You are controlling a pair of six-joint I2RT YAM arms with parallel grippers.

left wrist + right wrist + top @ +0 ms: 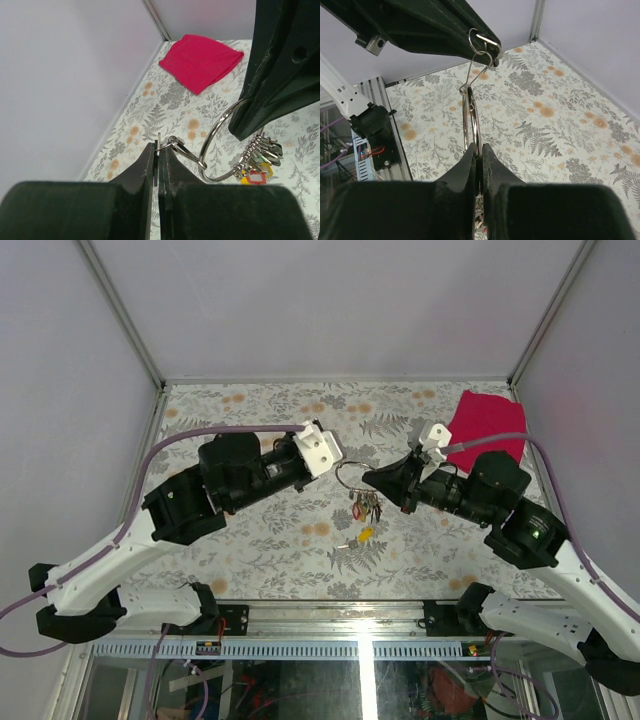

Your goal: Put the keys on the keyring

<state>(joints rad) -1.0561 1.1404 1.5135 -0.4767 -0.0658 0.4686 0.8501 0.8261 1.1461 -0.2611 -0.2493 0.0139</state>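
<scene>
Left pincer (158,162) clamped tight on small loop (168,143) linked to keyring (201,161). Right pincer (477,150) clamped on keyring's opposite side. Ring held above bench (260,530) between both arms. Bunch of keys (365,506) hangs from ring. Yellow key (366,534) lies loose on bench, near bunch. Red cloth (490,420) in far right corner.

No legible text, brand or number anywhere. The red plastic key head (255,176) has a white label face, but it's unreadable.
</scene>
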